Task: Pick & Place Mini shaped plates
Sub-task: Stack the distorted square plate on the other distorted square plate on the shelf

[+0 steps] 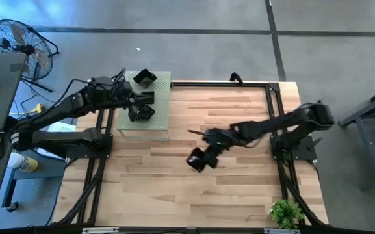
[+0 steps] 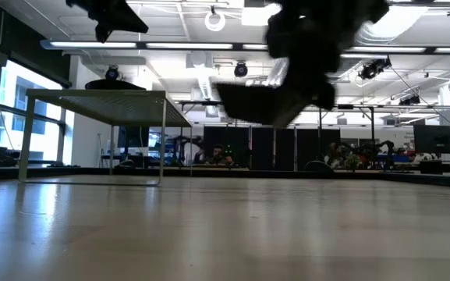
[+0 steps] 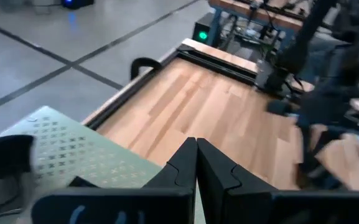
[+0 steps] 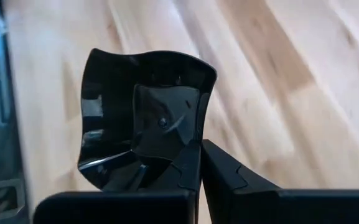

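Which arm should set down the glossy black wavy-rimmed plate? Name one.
The right. Its hand is shut on the glossy black wavy-rimmed plate above the bare wooden table. The left hand is shut, empty, over the pale green perforated board.

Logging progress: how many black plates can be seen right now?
3: one wavy plate held in the right pincer above the table, one on the green board's far corner, one on the board's near side. Others may be hidden.

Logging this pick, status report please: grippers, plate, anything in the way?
Right gripper shut on a wavy black plate, held above the table. Left gripper shut, empty, over the green board. Nothing in the way.
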